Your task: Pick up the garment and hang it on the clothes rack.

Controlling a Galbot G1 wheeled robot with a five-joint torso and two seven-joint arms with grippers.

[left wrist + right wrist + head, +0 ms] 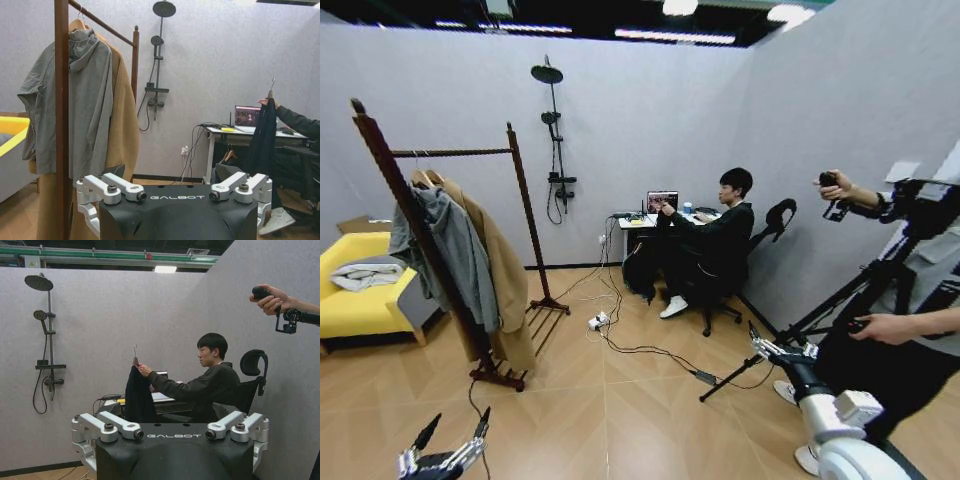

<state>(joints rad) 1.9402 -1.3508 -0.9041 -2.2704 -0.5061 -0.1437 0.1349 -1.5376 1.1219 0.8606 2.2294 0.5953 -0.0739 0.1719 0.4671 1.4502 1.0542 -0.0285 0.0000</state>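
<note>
The garment (642, 270) is a black jacket on a hanger, held up by a seated person's hand beside the desk at the far wall; it also appears as the dark jacket (262, 145) and again as that jacket (137, 395). The clothes rack (420, 240) stands at the left, with a grey hooded jacket (455, 255) and a tan coat (505, 280) hanging from its twisted bar; its post (61, 100) is close in the left wrist view. My left gripper (455, 428) is low at the front left, open and empty. My right gripper (782, 348) is at the front right, open and empty.
A yellow sofa (355, 300) sits behind the rack at the left. Cables and a power strip (598, 320) trail across the wooden floor. A tripod (840, 300) and a standing person's arms are close to my right arm. A shower fixture (555, 140) is mounted on the far wall.
</note>
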